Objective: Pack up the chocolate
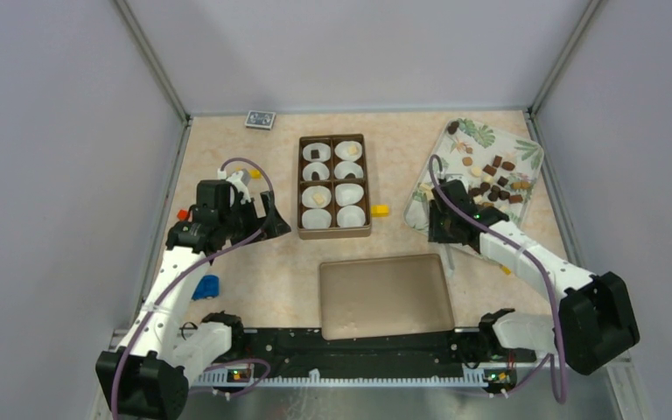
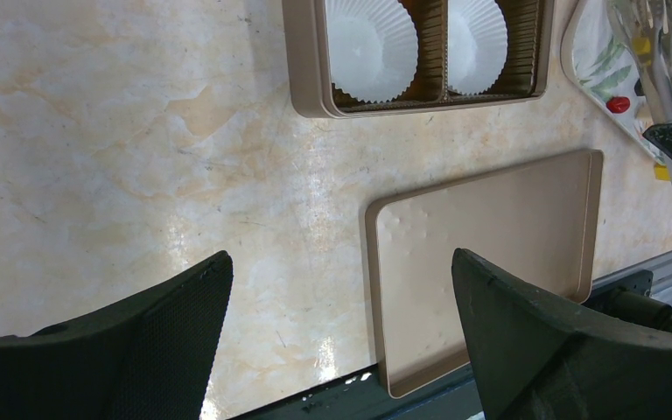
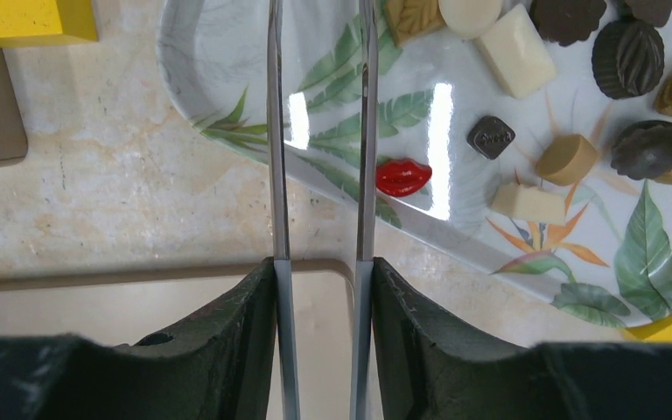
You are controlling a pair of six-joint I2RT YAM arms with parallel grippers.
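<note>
The chocolate lies as many small dark, brown and cream pieces on a leaf-patterned tray at the right. The right wrist view shows a dark square piece and a tan one. The brown box holds white paper cups, a few with pieces in them. My right gripper is shut on metal tongs, whose two arms stand apart over the tray's near-left edge; their tips are out of view. My left gripper is open and empty, left of the box.
The flat brown lid lies at the near middle. A yellow block sits right of the box. A red lips-shaped candy lies on the tray. A blue object and a card pack lie at the left and back.
</note>
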